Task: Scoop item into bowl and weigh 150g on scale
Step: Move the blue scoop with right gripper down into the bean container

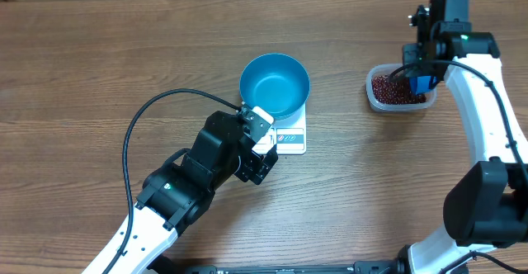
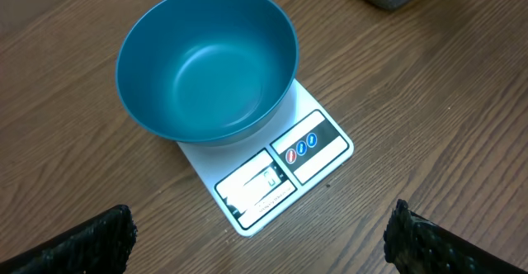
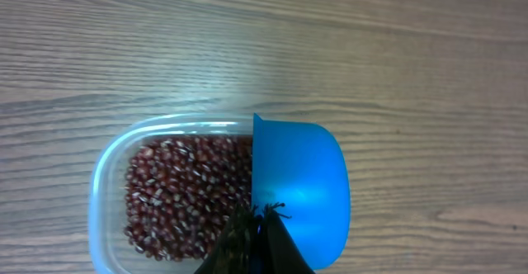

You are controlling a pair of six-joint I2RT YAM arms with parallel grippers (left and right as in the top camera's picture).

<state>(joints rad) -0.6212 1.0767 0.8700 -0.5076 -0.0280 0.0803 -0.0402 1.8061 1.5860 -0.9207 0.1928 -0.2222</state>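
Beans (image 3: 177,200): pinching scoop (image 3: 301,183) in right end effector (image 3: 256,241) over tub (image 3: 107,167); holding left end effector (image 2: 260,233) spread before scale (image 2: 280,167); noting bowl (image 2: 206,59) empty on scale; awaiting all scooping, weighing.

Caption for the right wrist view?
Right gripper, shut on a blue scoop, holds it over the clear tub of red beans.

Overhead looks straight down; left wrist, close, shares its bowl (image 1: 275,84), perhaps tub (image 1: 399,90).
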